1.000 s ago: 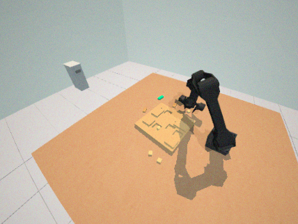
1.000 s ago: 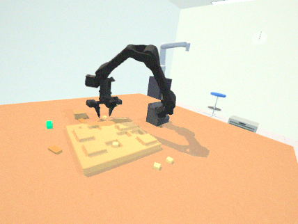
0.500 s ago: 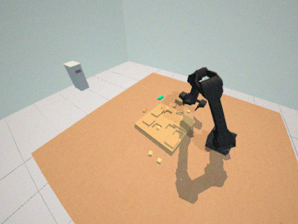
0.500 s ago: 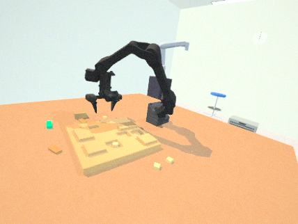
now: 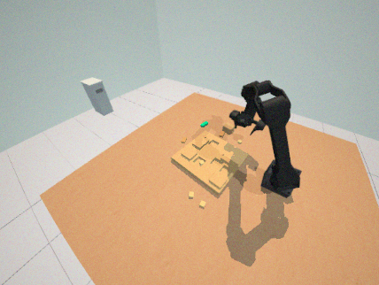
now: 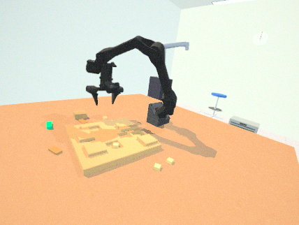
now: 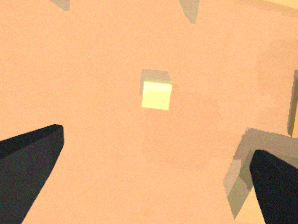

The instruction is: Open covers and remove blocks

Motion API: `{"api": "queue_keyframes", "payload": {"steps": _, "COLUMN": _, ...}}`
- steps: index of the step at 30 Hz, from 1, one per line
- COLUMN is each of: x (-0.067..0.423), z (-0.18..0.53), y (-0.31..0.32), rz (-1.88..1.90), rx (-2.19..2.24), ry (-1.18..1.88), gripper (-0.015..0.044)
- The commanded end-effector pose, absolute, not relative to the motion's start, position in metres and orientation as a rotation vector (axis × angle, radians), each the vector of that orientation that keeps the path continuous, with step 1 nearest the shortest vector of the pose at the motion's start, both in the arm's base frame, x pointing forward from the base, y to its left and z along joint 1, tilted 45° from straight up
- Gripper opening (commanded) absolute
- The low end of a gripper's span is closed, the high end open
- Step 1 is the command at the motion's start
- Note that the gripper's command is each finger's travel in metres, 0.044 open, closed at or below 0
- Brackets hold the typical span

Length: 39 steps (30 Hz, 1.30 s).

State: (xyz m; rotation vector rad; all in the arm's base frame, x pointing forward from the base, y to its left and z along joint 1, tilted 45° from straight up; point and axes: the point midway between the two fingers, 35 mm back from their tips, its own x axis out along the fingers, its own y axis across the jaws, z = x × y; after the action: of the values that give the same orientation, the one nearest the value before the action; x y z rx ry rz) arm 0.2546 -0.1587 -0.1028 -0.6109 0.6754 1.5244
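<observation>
The puzzle board [image 5: 195, 179] [image 6: 119, 161] lies flat, with raised covers such as one cover [image 5: 189, 152] [image 6: 95, 149] and another cover [image 5: 219, 181] [image 6: 147, 140]. A yellow block [image 5: 201, 162] [image 6: 115, 144] sits in a well between them. A second block [image 5: 240, 142] [image 6: 105, 117] [image 7: 157, 96] stands on the table behind the board. Two more blocks, one block [image 5: 191, 195] [image 6: 170, 161] and one block [image 5: 202, 204] [image 6: 157, 167], lie off another side. My gripper [image 5: 243, 130] [image 6: 105, 104] [image 7: 158, 147] is open and empty, raised above the table near the second block. Shadow hides some covers' positions.
A tan box [image 5: 228, 127] [image 6: 80, 114] stands behind the board, with a thin orange piece [image 5: 222, 134] [image 6: 83, 121] beside it. Another orange piece [image 5: 183, 140] [image 6: 55, 150] and a green object [image 5: 204, 124] [image 6: 49, 125] lie on the far side from the arm base.
</observation>
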Motion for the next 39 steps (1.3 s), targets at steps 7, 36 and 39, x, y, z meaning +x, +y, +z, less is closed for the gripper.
{"api": "queue_keyframes", "payload": {"steps": 7, "x": 0.27, "z": -0.08, "y": -0.143, "rz": 1.519, "rx": -0.585, "ry": 0.718, "gripper": 0.0204}}
{"api": "queue_keyframes", "payload": {"steps": 36, "x": 0.338, "z": 0.014, "y": -0.041, "rz": 1.372, "rx": -0.412, "ry": 0.927, "gripper": 0.0}}
{"api": "queue_keyframes", "payload": {"steps": 39, "x": 0.341, "z": 0.024, "y": -0.028, "rz": 1.356, "rx": -0.383, "ry": 0.944, "gripper": 0.0}}
